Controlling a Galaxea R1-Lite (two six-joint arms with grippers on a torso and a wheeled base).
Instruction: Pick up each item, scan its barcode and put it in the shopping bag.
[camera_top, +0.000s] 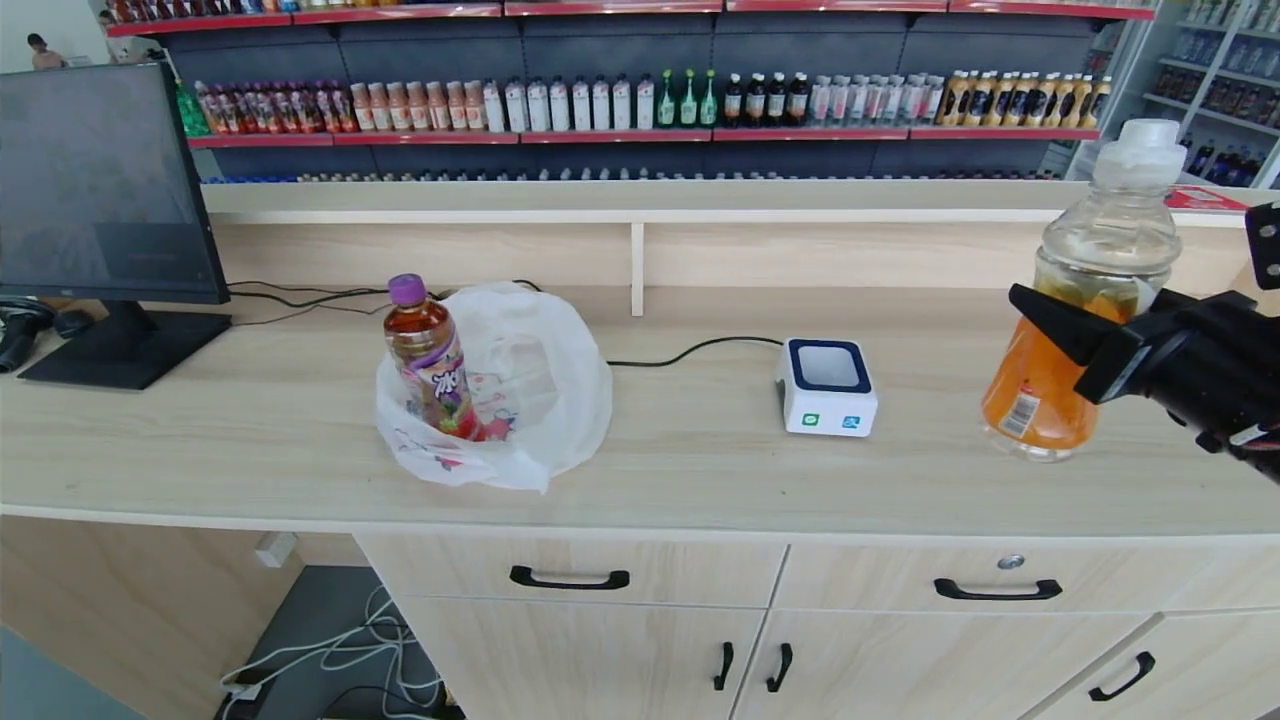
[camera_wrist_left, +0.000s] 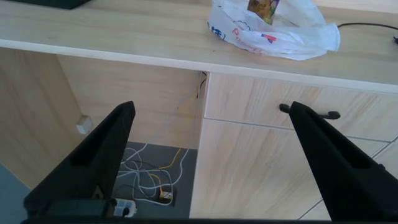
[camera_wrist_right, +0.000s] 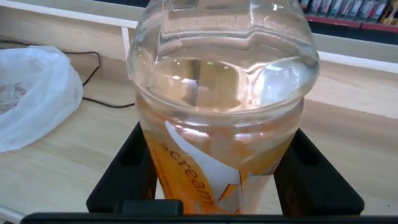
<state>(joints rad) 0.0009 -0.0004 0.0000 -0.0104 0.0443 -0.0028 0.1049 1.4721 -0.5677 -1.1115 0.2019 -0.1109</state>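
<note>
My right gripper (camera_top: 1085, 335) is shut on a clear bottle of orange drink (camera_top: 1085, 300) with a white cap, at the counter's right end. The bottle leans slightly, its base well above the countertop, barcode label facing the front. In the right wrist view the bottle (camera_wrist_right: 221, 124) stands between the two black fingers (camera_wrist_right: 124, 180). The white barcode scanner (camera_top: 826, 385) sits left of it, window up. Further left the white shopping bag (camera_top: 540, 390) lies open with a purple-capped tea bottle (camera_top: 430, 365) upright inside. My left gripper (camera_wrist_left: 211, 112) is open, low before the cabinet fronts, the bag (camera_wrist_left: 280, 37) above it.
A dark monitor (camera_top: 100, 200) stands at the counter's far left, with cables running behind the bag and to the scanner. A raised wooden ledge (camera_top: 640, 215) backs the counter. Drawers and doors with black handles (camera_top: 568, 578) lie below. Bare counter (camera_top: 700, 460) stretches between bag, scanner and front edge.
</note>
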